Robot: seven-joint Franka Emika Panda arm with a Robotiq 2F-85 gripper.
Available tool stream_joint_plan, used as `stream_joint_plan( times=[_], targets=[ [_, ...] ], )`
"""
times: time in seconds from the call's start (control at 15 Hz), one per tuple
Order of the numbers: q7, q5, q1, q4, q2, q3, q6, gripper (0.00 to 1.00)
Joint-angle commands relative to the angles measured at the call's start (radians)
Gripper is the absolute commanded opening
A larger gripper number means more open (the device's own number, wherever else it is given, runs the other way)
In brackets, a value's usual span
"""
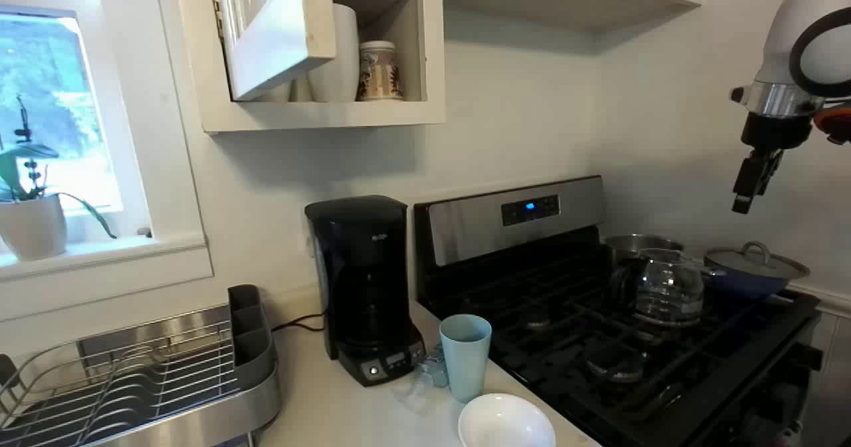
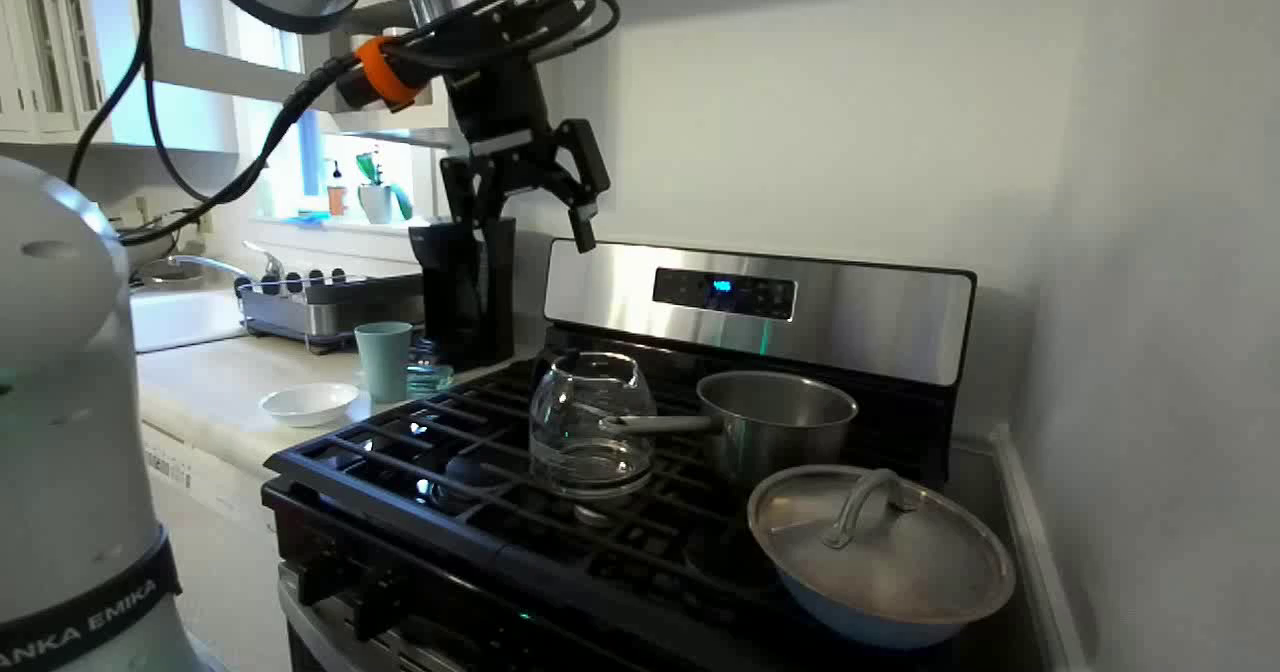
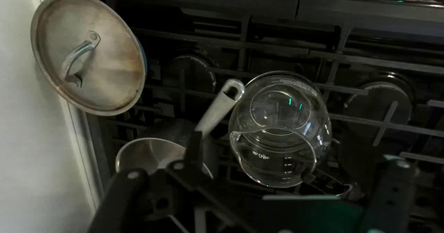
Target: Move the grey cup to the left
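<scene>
A black two-fingered gripper [image 2: 535,232] is held high above a black gas stove [image 2: 500,552], its fingers spread apart and nothing clasped between them. Beneath it, a clear glass coffee carafe [image 3: 281,122] and a long-handled stainless-steel saucepan [image 2: 785,437] are caught in the wrist view. On the pale countertop [image 1: 352,410] beside the stove, the presumed target, a tall, tapered, plastic-looking tumbler [image 1: 467,366], more blue-green than grey, is seen upright, its long axis vertical. In both exterior views it is placed lower than the gripper and toward the picture's left, so a sideways and downward reach is likely needed. Just beside it, a shallow white bowl [image 2: 310,407] could be knocked by a careless slide; beyond, a black coffee maker [image 1: 362,267] is seen.
</scene>
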Motion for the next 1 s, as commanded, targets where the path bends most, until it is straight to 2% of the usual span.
stream_joint_plan(
  times=[0.0, 0.33, 0.4, 0.47, 0.67, 0.93],
  targets=[
    [0.006, -0.007, 0.010, 0.003, 0.000, -0.006, -0.006, 1.00],
    [0.006, -0.006, 0.010, 0.003, 0.005, -0.006, -0.006, 1.00],
    [-0.007, 0.002, 0.039, 0.003, 0.008, 0.006, 0.001, 1.00],
    [-0.038, 0.020, 0.089, 0.003, -0.001, 0.014, 0.019, 1.00],
    [-0.026, 0.103, 0.237, 0.018, -0.009, 0.099, 0.018, 1.00],
    [-0.033, 0.204, 0.437, 0.045, 0.058, 0.182, 0.125, 1.00]
  ],
)
